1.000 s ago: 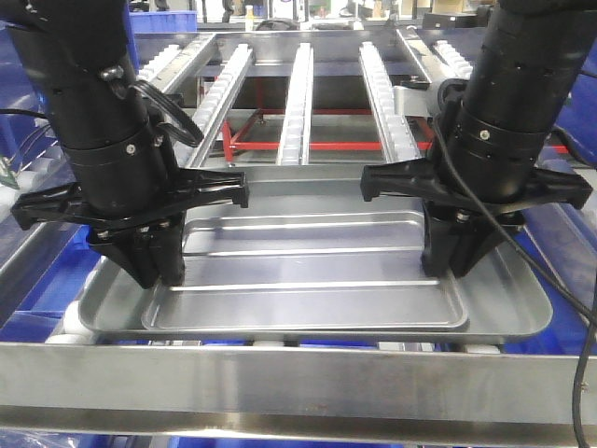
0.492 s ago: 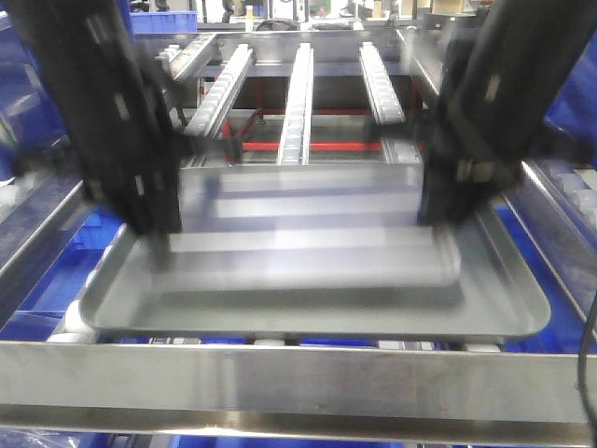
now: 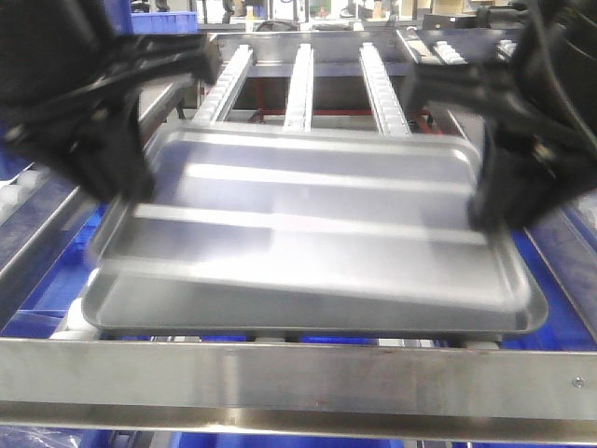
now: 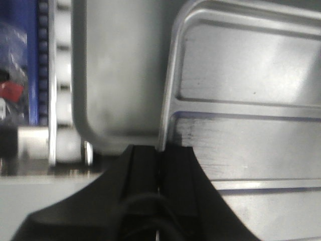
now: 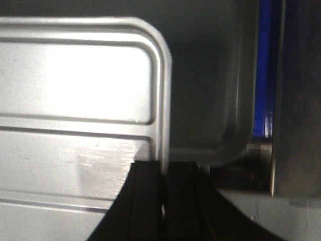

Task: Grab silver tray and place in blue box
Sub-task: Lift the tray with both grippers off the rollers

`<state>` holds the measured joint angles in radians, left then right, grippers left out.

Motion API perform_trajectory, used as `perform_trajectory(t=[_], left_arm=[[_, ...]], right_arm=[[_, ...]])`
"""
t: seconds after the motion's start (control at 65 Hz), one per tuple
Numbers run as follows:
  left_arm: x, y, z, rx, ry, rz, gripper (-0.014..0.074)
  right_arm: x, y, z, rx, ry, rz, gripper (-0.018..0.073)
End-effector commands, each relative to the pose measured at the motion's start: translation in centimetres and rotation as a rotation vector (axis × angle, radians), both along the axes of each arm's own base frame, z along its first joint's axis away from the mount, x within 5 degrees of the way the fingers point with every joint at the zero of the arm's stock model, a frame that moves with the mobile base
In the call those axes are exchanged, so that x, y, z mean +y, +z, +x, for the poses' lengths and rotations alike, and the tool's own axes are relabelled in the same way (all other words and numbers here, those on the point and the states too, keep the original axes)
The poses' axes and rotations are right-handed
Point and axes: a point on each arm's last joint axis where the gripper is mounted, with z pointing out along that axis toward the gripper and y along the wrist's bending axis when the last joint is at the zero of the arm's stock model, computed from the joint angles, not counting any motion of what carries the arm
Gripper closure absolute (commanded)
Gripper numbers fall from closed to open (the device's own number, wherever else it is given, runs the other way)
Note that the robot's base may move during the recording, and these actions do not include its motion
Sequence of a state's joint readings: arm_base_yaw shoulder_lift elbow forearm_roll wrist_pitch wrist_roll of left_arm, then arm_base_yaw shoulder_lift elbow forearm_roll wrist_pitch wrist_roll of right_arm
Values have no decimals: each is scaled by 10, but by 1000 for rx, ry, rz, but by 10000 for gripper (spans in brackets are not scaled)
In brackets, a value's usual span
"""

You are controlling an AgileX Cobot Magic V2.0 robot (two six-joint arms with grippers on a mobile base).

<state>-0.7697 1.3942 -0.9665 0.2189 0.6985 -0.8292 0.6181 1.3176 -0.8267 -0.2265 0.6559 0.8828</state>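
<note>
Rails (image 3: 300, 84); silver tray (image 3: 308, 215) in left tool (image 4: 160, 150), right tool (image 5: 164, 168)

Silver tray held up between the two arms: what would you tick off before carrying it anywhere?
1. Grip of the left gripper on the silver tray rim: ok, shut on it.
2. Grip of the right gripper on the opposite rim: ok, shut on it.
3. Separation from the second tray underneath: ok where the wrist views show it.
4. Tray level: cannot tell, the front view is blurred.
5. Blue box ready to receive: cannot tell; only blue plastic shows under the roller rails.
</note>
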Motion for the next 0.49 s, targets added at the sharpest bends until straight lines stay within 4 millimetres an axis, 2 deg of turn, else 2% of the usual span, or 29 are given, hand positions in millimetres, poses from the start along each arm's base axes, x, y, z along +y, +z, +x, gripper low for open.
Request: perform_trajectory(t=[0.0, 0.123, 0.477], left_arm=[[3, 10, -14, -33, -3, -24, 700], [1, 6, -22, -16, -24, -9, 700], [4, 4, -24, 14, -15, 23, 700]], right_arm=[[0, 11, -11, -35, 11, -15, 501], [6, 11, -15, -31, 23, -5, 501], [5, 11, -14, -37, 25, -26, 501]])
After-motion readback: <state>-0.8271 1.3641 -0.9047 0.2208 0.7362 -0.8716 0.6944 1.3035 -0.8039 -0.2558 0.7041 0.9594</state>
